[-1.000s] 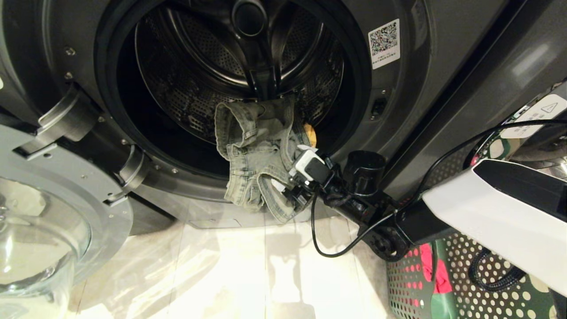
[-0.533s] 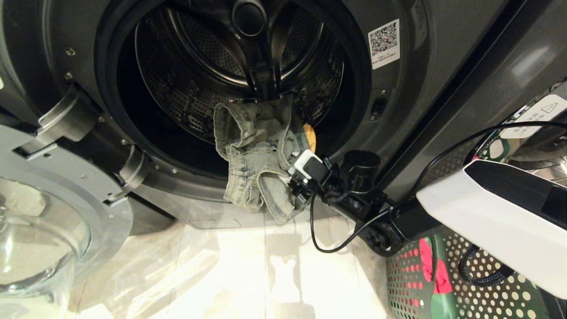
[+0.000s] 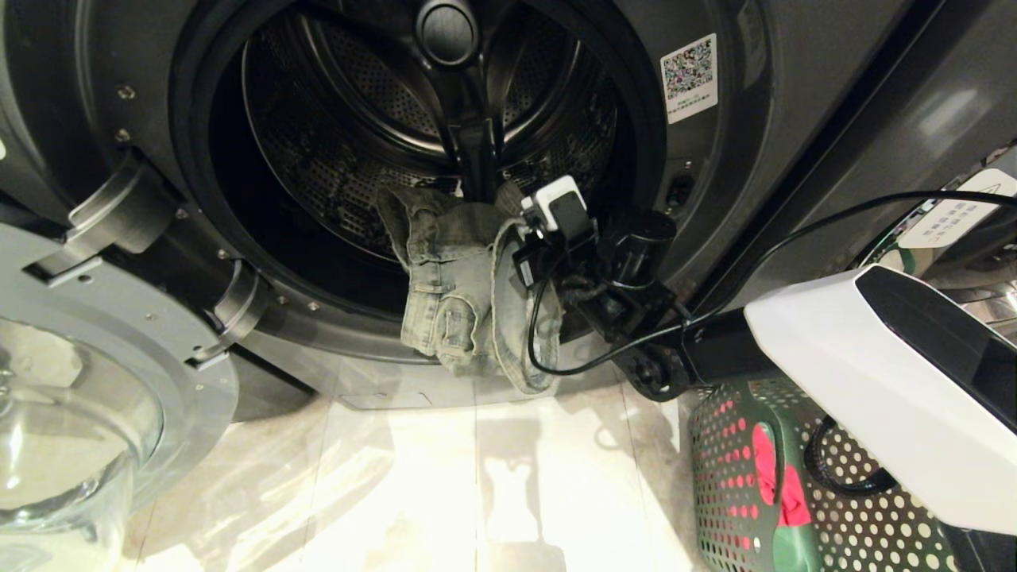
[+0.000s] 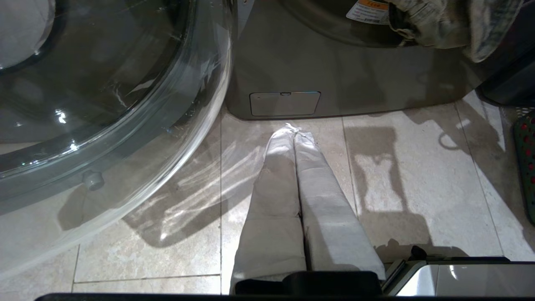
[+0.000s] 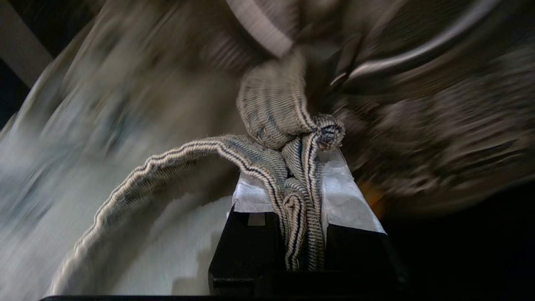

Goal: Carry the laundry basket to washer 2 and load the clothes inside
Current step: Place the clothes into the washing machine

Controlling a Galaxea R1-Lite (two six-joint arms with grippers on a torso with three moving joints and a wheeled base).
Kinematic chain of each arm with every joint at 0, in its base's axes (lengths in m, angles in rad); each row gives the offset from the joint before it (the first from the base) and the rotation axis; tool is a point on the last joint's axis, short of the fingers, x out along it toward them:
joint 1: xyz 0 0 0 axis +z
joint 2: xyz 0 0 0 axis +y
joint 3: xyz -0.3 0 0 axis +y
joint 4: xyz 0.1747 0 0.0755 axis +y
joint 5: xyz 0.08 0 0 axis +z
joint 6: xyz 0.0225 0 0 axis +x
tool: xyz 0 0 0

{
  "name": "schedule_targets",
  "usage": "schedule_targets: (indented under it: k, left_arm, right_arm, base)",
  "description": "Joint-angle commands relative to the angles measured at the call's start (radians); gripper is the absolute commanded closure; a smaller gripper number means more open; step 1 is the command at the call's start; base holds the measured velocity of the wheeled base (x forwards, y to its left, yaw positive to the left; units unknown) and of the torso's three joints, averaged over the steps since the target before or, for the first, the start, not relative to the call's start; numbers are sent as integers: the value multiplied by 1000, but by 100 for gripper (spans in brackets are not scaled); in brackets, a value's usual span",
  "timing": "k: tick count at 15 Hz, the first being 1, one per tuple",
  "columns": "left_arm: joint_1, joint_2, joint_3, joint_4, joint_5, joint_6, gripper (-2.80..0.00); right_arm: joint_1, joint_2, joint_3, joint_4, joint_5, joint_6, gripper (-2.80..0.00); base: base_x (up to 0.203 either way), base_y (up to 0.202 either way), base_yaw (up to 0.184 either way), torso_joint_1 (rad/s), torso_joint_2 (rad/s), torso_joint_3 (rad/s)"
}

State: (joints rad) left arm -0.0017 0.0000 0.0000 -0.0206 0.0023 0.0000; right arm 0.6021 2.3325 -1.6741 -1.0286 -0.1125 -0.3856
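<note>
At the lower lip of the washer (image 3: pixel 715 191) opening, the right gripper (image 5: pixel 299 196) has risen from the drum's rim and now pinches a fold of the denim piece (image 3: pixel 453 278), which drapes over the lip. The glass door (image 3: pixel 71 413) hangs open. The laundry basket (image 3: pixel 747 492) sits at the washer's right foot, holding the pink-red garment (image 3: pixel 775 477). The left gripper (image 4: pixel 297 138), fingers together, hangs over the floor tiles (image 4: pixel 418 188).

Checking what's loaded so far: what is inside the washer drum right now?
The denim piece lies half in the drum, draped over the door rim, its hem pinched in the right gripper. Whatever lies behind the denim is hidden. The rest of the drum looks bare.
</note>
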Motion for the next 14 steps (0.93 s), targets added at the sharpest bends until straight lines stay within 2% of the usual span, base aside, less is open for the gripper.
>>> schedule_targets:
  k: [1, 3, 4, 7, 10, 14]
  left_arm:
    - [0, 2, 6, -1, 1, 0, 0]
    - [0, 2, 6, -1, 0, 0, 0]
    - [0, 2, 6, -1, 1, 0, 0]
    - [0, 2, 6, -1, -1, 0, 0]
    - [0, 2, 6, -1, 1, 0, 0]
    - [0, 2, 6, -1, -1, 0, 0]
  right_arm:
    - [2, 41, -126, -5, -19, 12, 0]
    - [2, 79, -262, -6, -41, 43, 0]
    - [2, 92, -283, -32, -48, 73, 0]
    - [18, 93, -283, -76, -46, 132, 0]
    - [50, 69, -284, -81, -41, 139, 0]
    - [100, 15, -283, -85, -42, 190, 0]
  base:
    - [0, 0, 0, 0, 0, 0]
    - [0, 0, 0, 0, 0, 0]
    - [0, 0, 0, 0, 0, 0]
    - [0, 0, 0, 0, 0, 0]
    - [0, 0, 0, 0, 0, 0]
    - [0, 0, 0, 0, 0, 0]
